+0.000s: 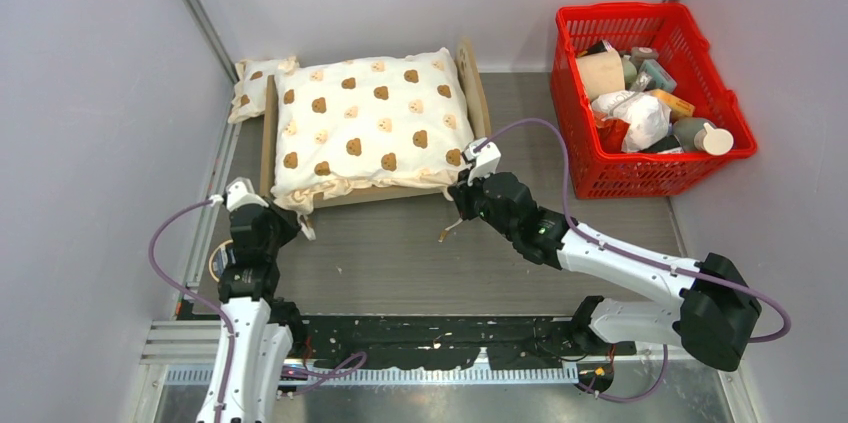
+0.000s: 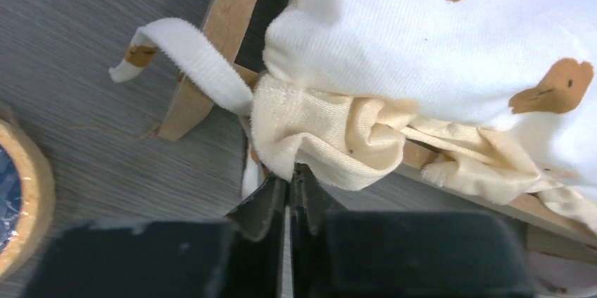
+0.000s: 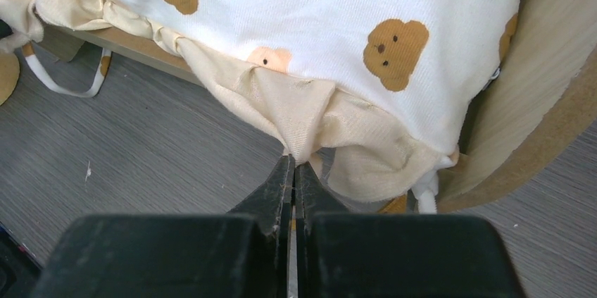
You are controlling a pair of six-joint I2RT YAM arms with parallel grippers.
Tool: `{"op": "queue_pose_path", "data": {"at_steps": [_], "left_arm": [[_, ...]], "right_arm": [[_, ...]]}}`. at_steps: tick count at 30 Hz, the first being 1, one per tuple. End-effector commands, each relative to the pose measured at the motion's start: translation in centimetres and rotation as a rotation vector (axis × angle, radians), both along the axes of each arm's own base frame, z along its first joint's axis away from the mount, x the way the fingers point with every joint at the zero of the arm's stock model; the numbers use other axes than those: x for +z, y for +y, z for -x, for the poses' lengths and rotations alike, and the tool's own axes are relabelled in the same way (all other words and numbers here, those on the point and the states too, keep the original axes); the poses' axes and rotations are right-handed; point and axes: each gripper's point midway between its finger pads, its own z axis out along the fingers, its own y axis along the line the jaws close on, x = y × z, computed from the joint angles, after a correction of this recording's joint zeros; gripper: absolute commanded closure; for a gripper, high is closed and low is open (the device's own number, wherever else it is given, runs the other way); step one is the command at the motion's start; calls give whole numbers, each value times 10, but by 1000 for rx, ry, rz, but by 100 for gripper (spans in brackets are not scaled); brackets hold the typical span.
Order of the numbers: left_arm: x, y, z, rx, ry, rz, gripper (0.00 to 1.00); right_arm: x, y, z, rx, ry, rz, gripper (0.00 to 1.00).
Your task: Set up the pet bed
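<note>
The pet bed, a light-wood frame (image 1: 473,83), stands at the back middle of the table with the cream bear-print cushion (image 1: 365,118) lying on it. My left gripper (image 1: 292,223) is at the cushion's near left corner. In the left wrist view its jaws (image 2: 291,171) are pinched together on the cream ruffle (image 2: 317,129) beside the frame's rail (image 2: 232,2). My right gripper (image 1: 458,190) is at the near right corner, shut (image 3: 293,164) on the ruffle (image 3: 296,115), which is drawn to a point at the tips. The headboard (image 3: 535,101) rises just to its right.
A small bear-print pillow (image 1: 255,83) lies behind the bed's left end. A red basket (image 1: 572,123) full of assorted items stands at the back right. A tape roll (image 1: 215,261) rests by the left arm. A white tie strap (image 2: 190,51) hangs off the cushion's corner.
</note>
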Motion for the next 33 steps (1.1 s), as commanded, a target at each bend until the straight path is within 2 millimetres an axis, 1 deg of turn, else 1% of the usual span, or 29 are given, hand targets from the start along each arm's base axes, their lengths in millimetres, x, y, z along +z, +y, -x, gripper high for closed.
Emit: {"op": "queue_pose_path", "data": {"at_steps": [1, 4, 6, 7, 10, 11, 12, 13, 17, 19, 22, 24, 26, 29, 30, 33], "left_arm": [[29, 9, -6, 49, -72, -14, 100], [47, 23, 3, 100, -14, -79, 100], [53, 31, 9, 111, 46, -133, 100], [56, 39, 12, 135, 74, -169, 100], [50, 49, 16, 147, 132, -219, 100], [52, 51, 15, 153, 128, -222, 100], [56, 53, 14, 158, 114, -223, 100], [61, 54, 11, 160, 93, -223, 100], [95, 54, 4, 152, 47, -212, 100], [106, 51, 1, 137, 50, -191, 100], [115, 46, 0, 125, 41, -153, 100], [119, 52, -1, 153, 30, -169, 100], [129, 62, -1, 187, 26, -197, 100], [132, 71, -4, 200, 60, -213, 100], [130, 73, -5, 202, 76, -216, 100], [125, 80, -5, 211, 101, -226, 100]], "right_arm": [[24, 5, -6, -7, -46, -66, 95], [23, -4, -11, -51, -47, -56, 95], [23, -13, -15, -83, -46, -50, 95], [23, -19, -18, -97, -44, -49, 95], [22, -30, -20, -121, -44, -45, 95], [22, -35, -21, -129, -45, -46, 95], [21, -36, -20, -123, -45, -46, 95], [21, -39, -21, -124, -45, -46, 95], [25, -36, -18, -80, -55, -56, 95], [29, -34, -17, -64, -62, -68, 95], [40, -32, -19, -54, -75, -95, 95], [48, -30, -20, -40, -80, -128, 95], [56, -27, -21, -20, -74, -160, 95], [61, -24, -21, 5, -49, -196, 95], [64, -25, -23, 4, -46, -209, 95], [70, -19, -20, 52, -9, -278, 95]]}}
